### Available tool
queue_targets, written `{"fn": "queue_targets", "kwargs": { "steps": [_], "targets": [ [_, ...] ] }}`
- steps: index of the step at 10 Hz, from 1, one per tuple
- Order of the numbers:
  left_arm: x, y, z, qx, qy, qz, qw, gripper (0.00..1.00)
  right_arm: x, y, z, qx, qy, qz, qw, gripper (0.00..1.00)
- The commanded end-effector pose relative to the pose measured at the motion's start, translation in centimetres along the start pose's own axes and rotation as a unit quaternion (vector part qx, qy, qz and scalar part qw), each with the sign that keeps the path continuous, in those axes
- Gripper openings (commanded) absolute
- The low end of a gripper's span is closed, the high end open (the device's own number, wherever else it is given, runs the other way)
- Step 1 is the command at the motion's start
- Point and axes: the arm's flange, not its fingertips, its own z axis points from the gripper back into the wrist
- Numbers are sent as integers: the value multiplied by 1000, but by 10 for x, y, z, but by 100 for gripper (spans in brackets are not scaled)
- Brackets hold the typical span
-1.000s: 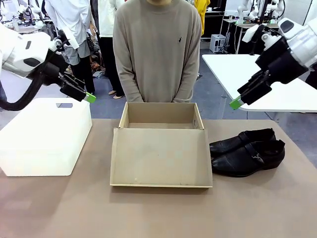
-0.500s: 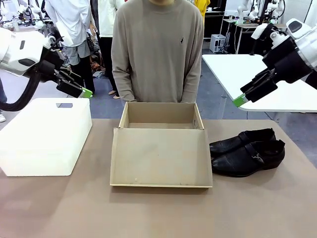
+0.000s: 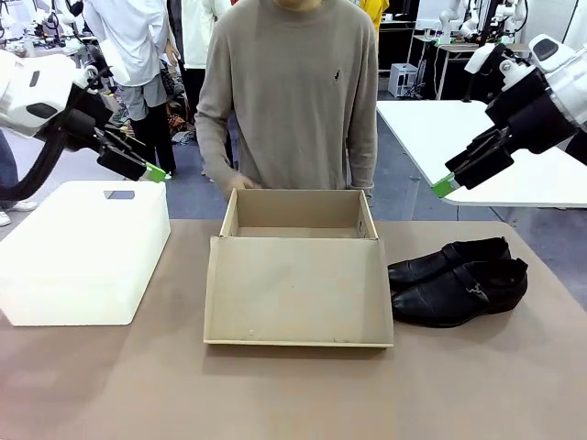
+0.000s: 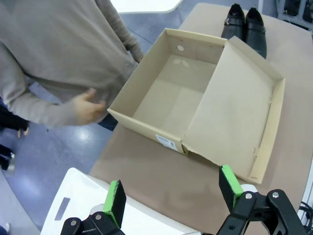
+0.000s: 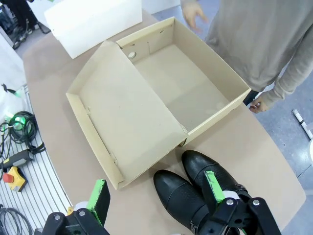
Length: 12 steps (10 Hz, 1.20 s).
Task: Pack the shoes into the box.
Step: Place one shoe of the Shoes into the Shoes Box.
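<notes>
The shoes (image 3: 459, 280), a glossy black pair, lie side by side on the table right of the box, toes pointing left; they show too in the left wrist view (image 4: 247, 24) and the right wrist view (image 5: 195, 169). The tan box (image 3: 298, 213) stands open at the table's middle, inside bare (image 4: 176, 93) (image 5: 190, 93), its lid flap lying flat toward me. My left gripper (image 3: 156, 172) (image 4: 171, 193) hangs open high over the white container. My right gripper (image 3: 444, 186) (image 5: 156, 192) is open too, in the air above and behind the shoes.
A white rectangular container (image 3: 83, 247) sits at the table's left. A person in a beige sweater stands behind the box, one hand (image 3: 234, 183) near its far left corner. Bare table lies in front of the lid.
The person's hand on the picture's left has come up toward the box's far left corner. My left gripper drew back to the left; my right gripper shifted slightly and then held.
</notes>
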Motion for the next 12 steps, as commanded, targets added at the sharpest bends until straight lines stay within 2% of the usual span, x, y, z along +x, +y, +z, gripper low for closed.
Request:
{"fn": "queue_targets", "kwargs": {
  "steps": [1, 9, 12],
  "targets": [
    [-3, 0, 4, -1, 5, 4, 1000, 100, -1, -3, -1, 6, -7, 14, 1000, 100],
    [-1, 1, 1, 1, 3, 2, 1000, 100, 0, 1, 1, -5, 3, 1, 1000, 100],
    [-1, 1, 1, 1, 3, 2, 1000, 100, 3, -15, 12, -1, 38, 39, 999, 100]
  ]
}}
